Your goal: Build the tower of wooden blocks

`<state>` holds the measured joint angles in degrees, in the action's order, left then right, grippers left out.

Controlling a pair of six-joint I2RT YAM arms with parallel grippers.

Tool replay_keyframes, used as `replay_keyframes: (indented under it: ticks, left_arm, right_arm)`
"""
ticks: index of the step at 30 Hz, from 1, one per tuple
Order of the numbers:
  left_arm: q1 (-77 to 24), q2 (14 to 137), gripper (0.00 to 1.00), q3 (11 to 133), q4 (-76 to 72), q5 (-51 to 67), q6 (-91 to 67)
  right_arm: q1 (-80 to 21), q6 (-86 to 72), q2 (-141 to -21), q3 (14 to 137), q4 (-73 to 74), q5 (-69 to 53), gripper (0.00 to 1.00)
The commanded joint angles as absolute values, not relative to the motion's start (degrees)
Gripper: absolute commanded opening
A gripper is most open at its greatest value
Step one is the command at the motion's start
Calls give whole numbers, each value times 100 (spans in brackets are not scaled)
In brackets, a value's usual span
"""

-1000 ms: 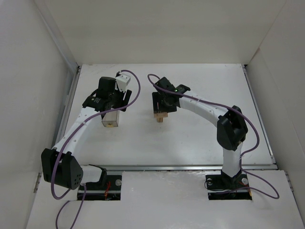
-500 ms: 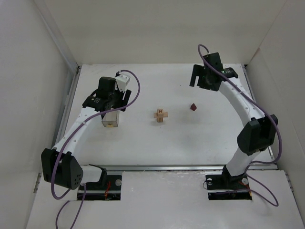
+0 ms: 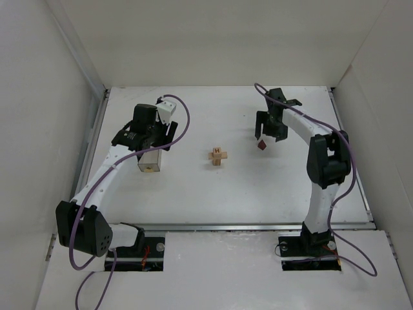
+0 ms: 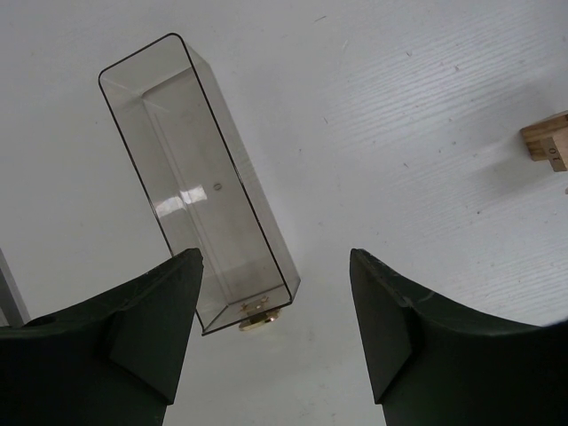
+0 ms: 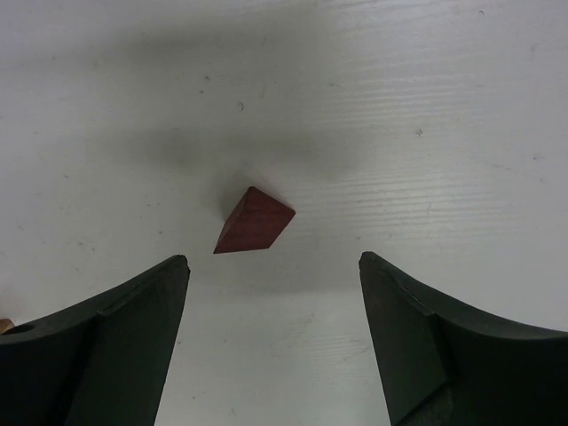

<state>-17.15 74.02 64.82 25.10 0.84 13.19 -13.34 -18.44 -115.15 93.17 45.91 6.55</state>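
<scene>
From where I stand, the right gripper (image 3: 266, 134) hangs over the dark red block (image 5: 254, 222), its jaws spread wide and holding nothing. In the right wrist view the block lies on the table (image 3: 193, 194) in the gap between the two jaws, a little left of centre and just above their tips in the frame. It looks wedge-shaped, and its longer edge slants from lower left to upper right, so it sits square to neither jaw. In the top view the crossed tan bars (image 3: 218, 155) sit near the middle of the frame. The block lies off to their right, apart from them, and nothing dark tops them yet. The right arm is plainly the nearer one. The left gripper (image 4: 275, 254), jaws also parted and empty, hovers over a clear plastic box (image 4: 191, 169) at the left.
</scene>
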Motion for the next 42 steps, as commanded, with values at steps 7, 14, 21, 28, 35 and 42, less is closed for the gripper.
replay_keyframes:
  ticks: [7, 14, 21, 28, 35, 42]
  left_arm:
    - [-1687, 7269, 64, 6592, 2461, 62, 1345]
    - [-1687, 7269, 64, 6644, 2461, 62, 1345]
    - [-1687, 7269, 64, 6645, 2461, 62, 1345]
    - [-1635, 7269, 64, 6645, 2461, 62, 1345]
    - [-1635, 7269, 64, 6645, 2461, 62, 1345]
    - [-1635, 7321, 64, 6645, 2461, 219, 1511]
  right_arm:
    - [-1538, -1572, -12014, 9642, 4421, 369, 82]
    - [-1538, -1696, -12015, 9519, 4157, 536, 74]
    - [-1538, -1696, -12067, 9519, 4157, 650, 70]
    - [-1591, -1696, -12120, 9466, 4157, 650, 56]
    - [-1591, -1635, -11988, 9413, 4105, 650, 28]
    - [-1591, -1521, -11549, 9360, 3999, 405, 10]
